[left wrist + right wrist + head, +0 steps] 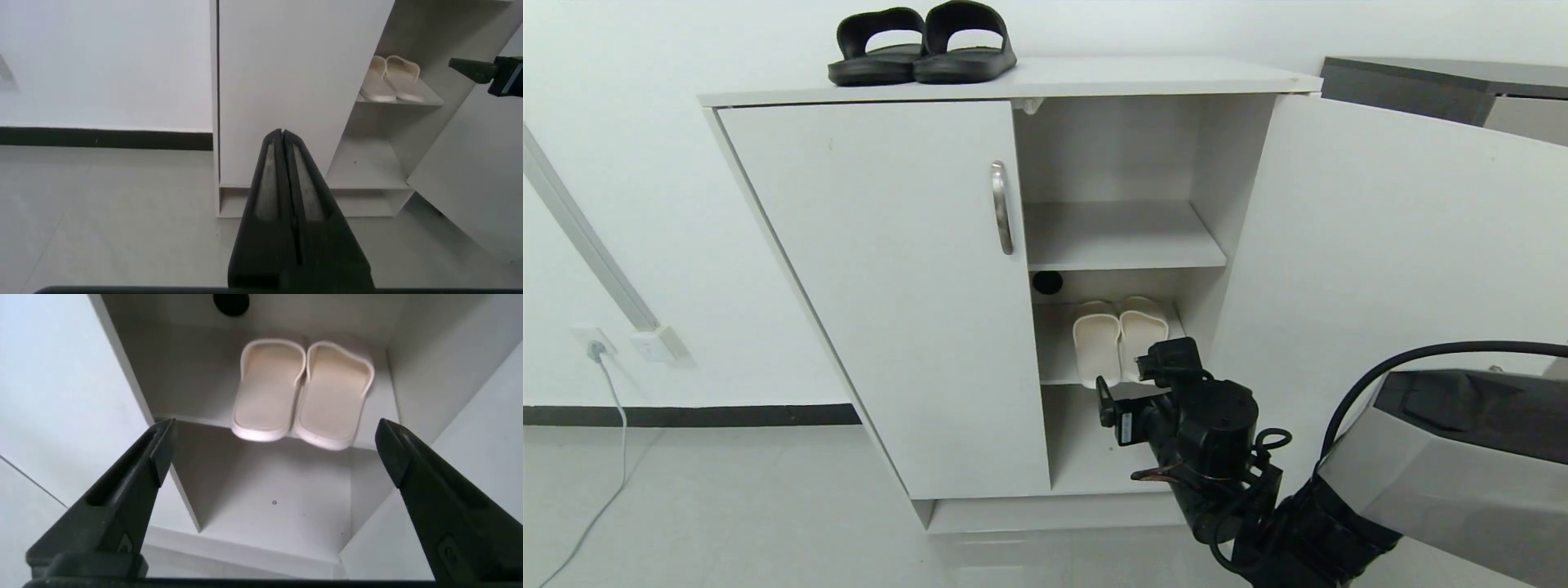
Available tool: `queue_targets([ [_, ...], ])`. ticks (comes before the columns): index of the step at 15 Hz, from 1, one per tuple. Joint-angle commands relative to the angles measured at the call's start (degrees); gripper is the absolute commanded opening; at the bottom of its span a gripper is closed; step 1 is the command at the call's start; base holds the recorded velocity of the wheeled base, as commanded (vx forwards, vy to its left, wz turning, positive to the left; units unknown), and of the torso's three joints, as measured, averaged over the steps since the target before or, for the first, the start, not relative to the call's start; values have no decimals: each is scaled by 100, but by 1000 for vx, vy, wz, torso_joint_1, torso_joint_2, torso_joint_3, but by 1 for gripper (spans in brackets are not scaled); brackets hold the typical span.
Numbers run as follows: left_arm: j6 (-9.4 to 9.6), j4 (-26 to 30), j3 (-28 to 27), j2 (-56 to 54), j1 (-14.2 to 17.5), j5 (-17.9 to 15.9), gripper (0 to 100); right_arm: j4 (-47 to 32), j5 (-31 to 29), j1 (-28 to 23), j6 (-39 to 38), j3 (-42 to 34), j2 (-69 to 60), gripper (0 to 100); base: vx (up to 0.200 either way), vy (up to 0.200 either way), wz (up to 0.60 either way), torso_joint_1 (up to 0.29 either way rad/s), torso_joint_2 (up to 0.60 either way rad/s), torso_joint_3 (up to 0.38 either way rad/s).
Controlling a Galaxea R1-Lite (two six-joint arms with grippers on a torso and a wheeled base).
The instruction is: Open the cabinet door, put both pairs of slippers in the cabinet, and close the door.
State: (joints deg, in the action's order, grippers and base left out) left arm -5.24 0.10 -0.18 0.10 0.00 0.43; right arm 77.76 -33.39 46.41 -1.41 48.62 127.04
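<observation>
A white cabinet (pixel 874 286) stands against the wall, its left door closed and its right door (pixel 1380 245) swung wide open. A pair of black slippers (pixel 923 45) rests on the cabinet top. A pair of white slippers (pixel 1119 335) (pixel 302 392) (pixel 392 77) lies side by side on the middle shelf, toes inward. My right gripper (pixel 1135 380) (pixel 275 434) hovers just in front of that shelf, open, with nothing between its fingers. My left gripper (pixel 282 143) is low, well back from the cabinet's closed door, and shut on nothing.
The upper shelf (pixel 1123 237) and bottom compartment (pixel 1094 457) are bare. A metal handle (pixel 1002 208) sits on the closed left door. A wall socket with a hanging cable (pixel 596 347) is at the left. A grey unit (pixel 1421 86) stands behind the open door.
</observation>
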Motion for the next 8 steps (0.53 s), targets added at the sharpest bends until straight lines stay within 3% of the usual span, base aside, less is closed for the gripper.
queue_targets([
  [1,-3,-1,1,-1,0,1,0,2,-1,0,1,-19,32,100,0,0,0,-2,7,198],
  [8,-3,-10,1,8,9,1,0,-7,-1,-9,54,-124,49,100,0,0,0,0,1,18],
])
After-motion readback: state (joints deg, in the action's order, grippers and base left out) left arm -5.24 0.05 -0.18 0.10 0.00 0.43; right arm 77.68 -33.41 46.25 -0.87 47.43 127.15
